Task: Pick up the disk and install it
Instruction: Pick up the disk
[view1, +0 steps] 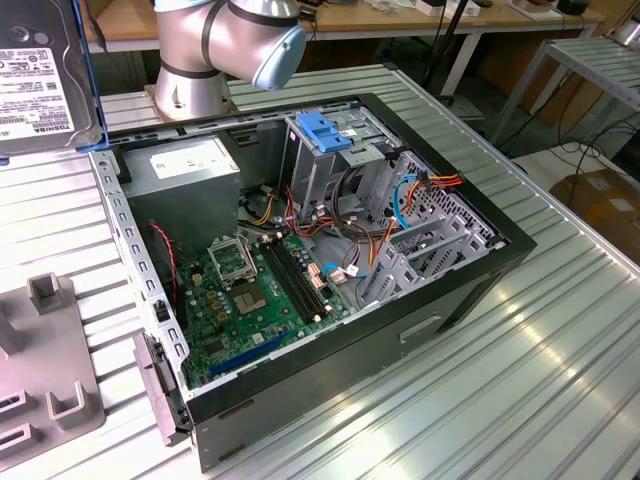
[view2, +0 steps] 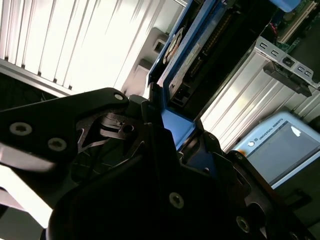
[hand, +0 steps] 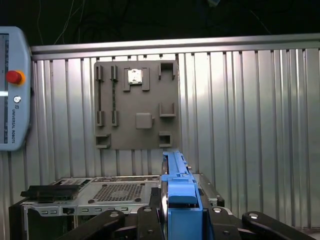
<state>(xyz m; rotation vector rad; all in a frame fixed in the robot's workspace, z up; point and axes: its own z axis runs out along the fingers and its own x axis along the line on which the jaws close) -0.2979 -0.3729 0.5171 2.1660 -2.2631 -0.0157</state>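
Pickup is judged complete: the disk (view1: 40, 70) is held aloft, clear of the ribbed metal surface (view1: 540, 380). It is seen at the exterior view's left, off to the side of the open computer case (view1: 400, 330) and not inside it. In both wrist views the claw (view2: 175, 127) is seen drawn narrow onto the disk's light-blue bracket, with a black finger set against each side and the drive carried on edge. In the first wrist view a grey fixture plate (hand: 135, 105) is seen lying on the surface beyond the held disk, and a perforated part of the case is seen nearer the claw. Installation is judged not yet done, since the silver drive cage (view1: 320, 150) with its blue tab stands inside the case, well apart from the disk. Roughly the first half of the task can be counted as finished.
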